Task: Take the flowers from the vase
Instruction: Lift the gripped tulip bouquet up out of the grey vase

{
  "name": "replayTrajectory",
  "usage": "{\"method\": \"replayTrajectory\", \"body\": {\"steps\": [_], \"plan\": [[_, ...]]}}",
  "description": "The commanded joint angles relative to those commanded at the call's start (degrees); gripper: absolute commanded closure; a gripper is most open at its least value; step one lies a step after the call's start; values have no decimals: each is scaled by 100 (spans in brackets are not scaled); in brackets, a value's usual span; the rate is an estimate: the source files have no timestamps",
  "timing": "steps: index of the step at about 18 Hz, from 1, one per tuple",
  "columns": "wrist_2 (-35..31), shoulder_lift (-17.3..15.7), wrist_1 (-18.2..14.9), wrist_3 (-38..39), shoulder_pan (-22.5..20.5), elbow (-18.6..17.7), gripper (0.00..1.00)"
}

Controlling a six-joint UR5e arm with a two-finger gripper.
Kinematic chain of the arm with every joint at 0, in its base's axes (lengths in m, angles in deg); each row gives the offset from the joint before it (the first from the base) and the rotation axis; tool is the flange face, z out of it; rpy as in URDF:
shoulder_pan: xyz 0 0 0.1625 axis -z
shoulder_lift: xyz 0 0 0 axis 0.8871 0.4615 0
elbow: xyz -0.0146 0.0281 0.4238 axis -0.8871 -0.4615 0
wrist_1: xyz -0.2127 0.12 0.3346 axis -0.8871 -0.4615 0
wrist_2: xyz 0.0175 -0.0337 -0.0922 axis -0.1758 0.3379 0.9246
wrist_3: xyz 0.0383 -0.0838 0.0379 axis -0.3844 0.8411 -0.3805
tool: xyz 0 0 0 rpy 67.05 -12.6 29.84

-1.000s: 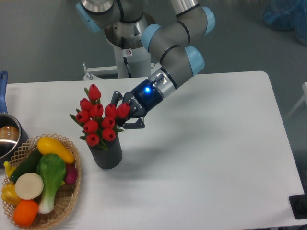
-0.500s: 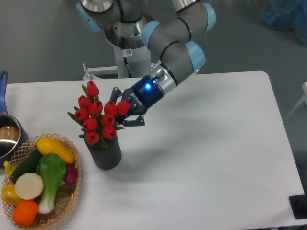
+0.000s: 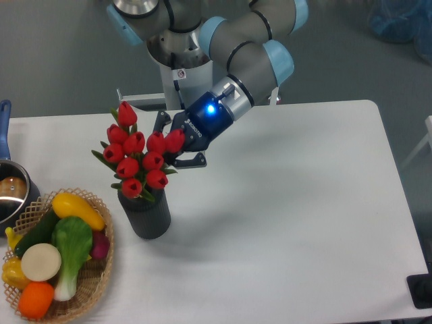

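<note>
Camera view: pincer [image 3: 174, 143] pinching the flowers [image 3: 137, 158] above the vase [image 3: 145, 213] (wicker basket [image 3: 100, 271] near, left).

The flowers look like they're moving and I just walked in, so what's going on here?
The arm's tool is closed on the flowers from the right and has been raising the bunch over the last second. The blooms now sit higher above the vase, but the stems appear not yet clear of its mouth.

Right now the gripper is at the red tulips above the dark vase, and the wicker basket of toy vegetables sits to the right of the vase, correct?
Not quite: the camera view shows the basket left of the vase; the rest holds.
</note>
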Motion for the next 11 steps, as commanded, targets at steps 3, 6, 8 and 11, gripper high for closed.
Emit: {"method": "replayTrajectory", "body": {"steps": [3,6,8,11], "plan": [[0,-62,0,176,0,18,84],[9,-123,0,229,-9,9,84],[9,-158,-9,290,-9,9,84],[9,-167,-9,308,-9,27,84]]}}
